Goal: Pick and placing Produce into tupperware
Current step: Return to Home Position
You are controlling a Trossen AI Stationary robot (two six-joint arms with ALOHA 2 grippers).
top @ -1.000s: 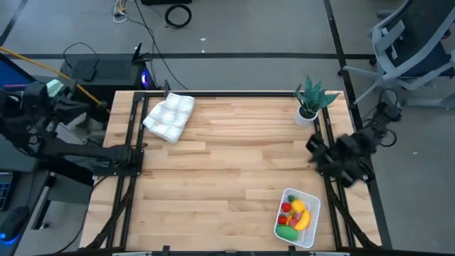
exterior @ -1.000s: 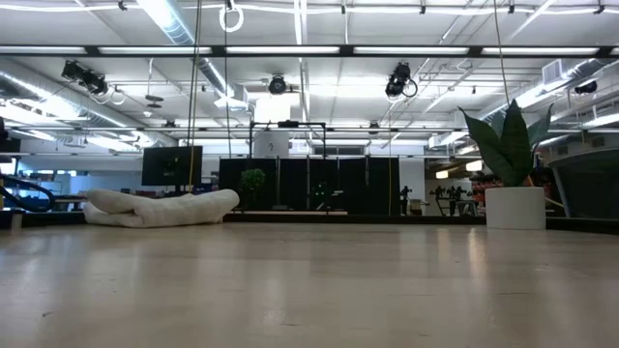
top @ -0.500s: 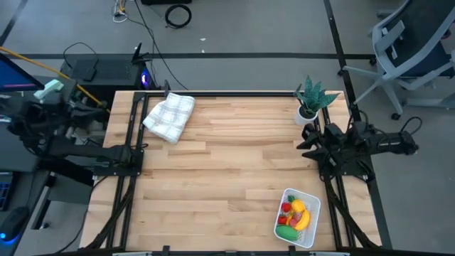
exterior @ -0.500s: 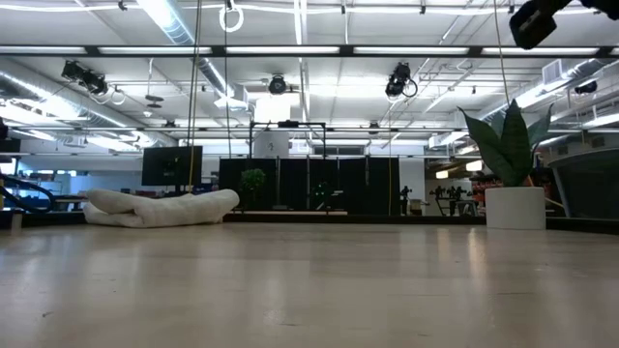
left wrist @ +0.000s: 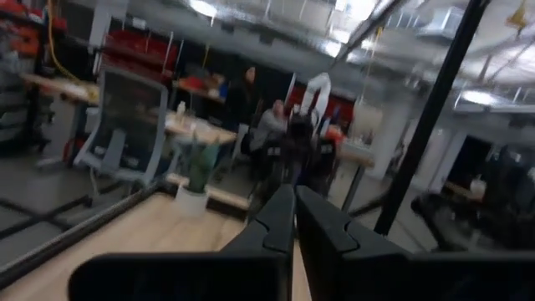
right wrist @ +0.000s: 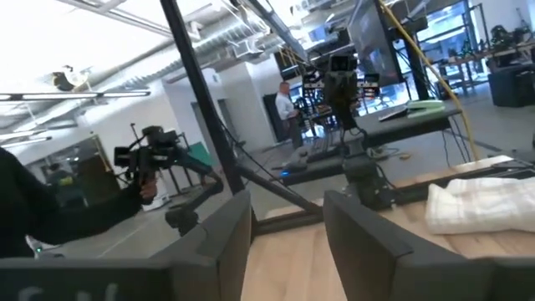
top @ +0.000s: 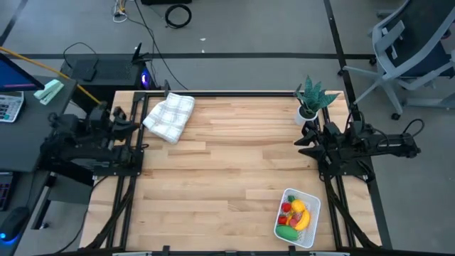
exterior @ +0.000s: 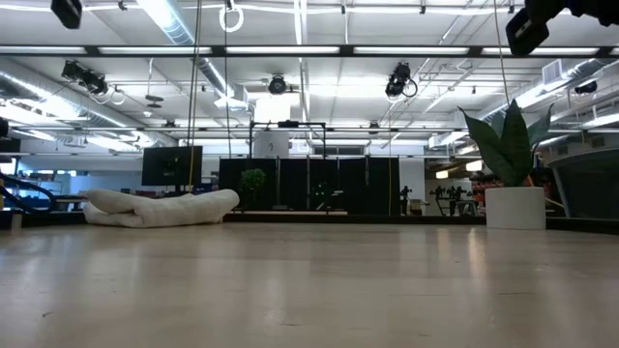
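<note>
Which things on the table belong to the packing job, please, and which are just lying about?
Job: white basket holding a banana, a green piece and red pieces; left gripper, shut, and right gripper, open, at the table's sides.
Lying about: checked cloth, potted plant.

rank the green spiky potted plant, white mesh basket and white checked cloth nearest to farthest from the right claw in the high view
1. Green spiky plant in a white pot: far right corner, just beyond the right claw.
2. White mesh plastic basket: near right edge.
3. White checked cloth: far left corner.
</note>
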